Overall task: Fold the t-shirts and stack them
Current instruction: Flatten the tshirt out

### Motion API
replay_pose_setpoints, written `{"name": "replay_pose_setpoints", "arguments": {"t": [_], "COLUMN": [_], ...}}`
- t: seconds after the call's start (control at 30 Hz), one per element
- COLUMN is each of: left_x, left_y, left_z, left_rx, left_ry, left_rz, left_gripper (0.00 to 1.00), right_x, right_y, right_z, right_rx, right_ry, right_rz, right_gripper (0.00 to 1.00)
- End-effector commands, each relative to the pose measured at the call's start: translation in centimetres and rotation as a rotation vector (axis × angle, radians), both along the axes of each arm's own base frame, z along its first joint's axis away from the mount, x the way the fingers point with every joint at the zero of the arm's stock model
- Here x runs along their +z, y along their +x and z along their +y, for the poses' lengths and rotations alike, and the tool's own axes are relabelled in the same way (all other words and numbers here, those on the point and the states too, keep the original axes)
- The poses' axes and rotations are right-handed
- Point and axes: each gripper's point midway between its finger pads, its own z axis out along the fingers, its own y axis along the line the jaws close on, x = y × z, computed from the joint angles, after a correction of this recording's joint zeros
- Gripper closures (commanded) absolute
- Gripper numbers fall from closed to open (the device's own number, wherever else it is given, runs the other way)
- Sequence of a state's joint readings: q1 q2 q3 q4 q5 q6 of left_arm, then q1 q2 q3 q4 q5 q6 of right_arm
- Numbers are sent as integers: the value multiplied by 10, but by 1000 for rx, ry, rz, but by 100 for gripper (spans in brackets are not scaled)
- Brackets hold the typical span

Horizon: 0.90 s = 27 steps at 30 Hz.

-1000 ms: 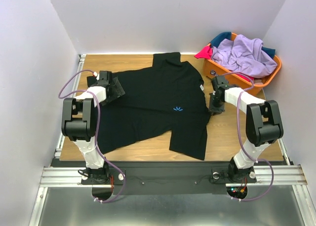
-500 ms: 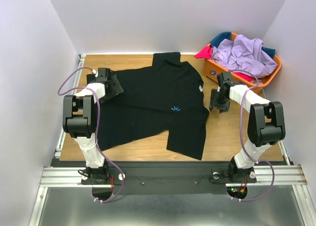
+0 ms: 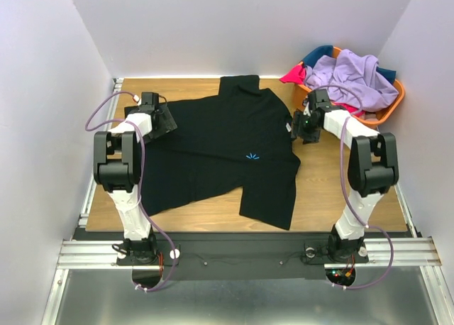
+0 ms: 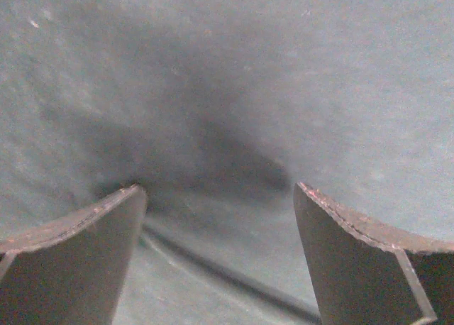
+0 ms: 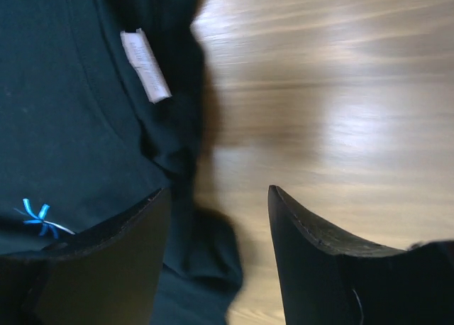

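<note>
A black t-shirt [image 3: 227, 147] lies spread on the wooden table [image 3: 333, 190], its blue starburst logo [image 3: 253, 156] facing up. My left gripper [image 3: 167, 123] hovers open over the shirt's back hem corner; the left wrist view shows only black cloth [image 4: 234, 91] between the spread fingers [image 4: 78, 268]. My right gripper [image 3: 298, 128] stands open at the shirt's right edge beside the white label [image 5: 145, 64], with nothing held between its fingers [image 5: 319, 268]. The logo [image 5: 39, 218] shows at the left of that view. Lavender [image 3: 351, 76], pink-red [image 3: 292, 75] and teal [image 3: 317, 53] t-shirts lie heaped in the basket.
An orange plastic basket [image 3: 394, 101] sits at the table's back right corner, just behind the right gripper. White walls close in the table on three sides. Bare wood [image 5: 340, 112] lies right of the black shirt.
The right gripper has opened, let go of the shirt's right edge and moved back toward the label. The left gripper has shifted slightly toward the back and stays open.
</note>
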<state>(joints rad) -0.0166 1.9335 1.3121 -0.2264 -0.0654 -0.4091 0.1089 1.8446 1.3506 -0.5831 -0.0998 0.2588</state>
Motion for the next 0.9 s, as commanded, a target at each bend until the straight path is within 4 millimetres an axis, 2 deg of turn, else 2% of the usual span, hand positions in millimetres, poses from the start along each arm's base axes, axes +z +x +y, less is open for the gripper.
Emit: {"name": "replay_pose_setpoints", "arguments": {"t": [0.0,0.03,0.27,0.5,0.67,0.87], "left_x": [-10,-16,-22,-27,-22,-2], "left_y": [-1,-2,-3,-1,10,33], "left_z": [7,19,50,72,86,102], "left_rx": [3,29,89,114,129,131], "left_ry": [26,24,18,33,71,123], "left_rz": [41,54,68,92,91,79], "left_gripper": [2,2,2,2,2,2], "right_x": [-3,-9,-31,-56,-54,-47], "right_y": [21,25,32,26,25,31], "right_z": [19,24,53,85,108,128], "right_rx": [60,75,133,200,252,301], "right_ry": [47,38,-24,-71,-54,-15], "right_rz": [-43,-36,-18,19,10,-13], "right_gripper": [37,37,37,37,34,29]}}
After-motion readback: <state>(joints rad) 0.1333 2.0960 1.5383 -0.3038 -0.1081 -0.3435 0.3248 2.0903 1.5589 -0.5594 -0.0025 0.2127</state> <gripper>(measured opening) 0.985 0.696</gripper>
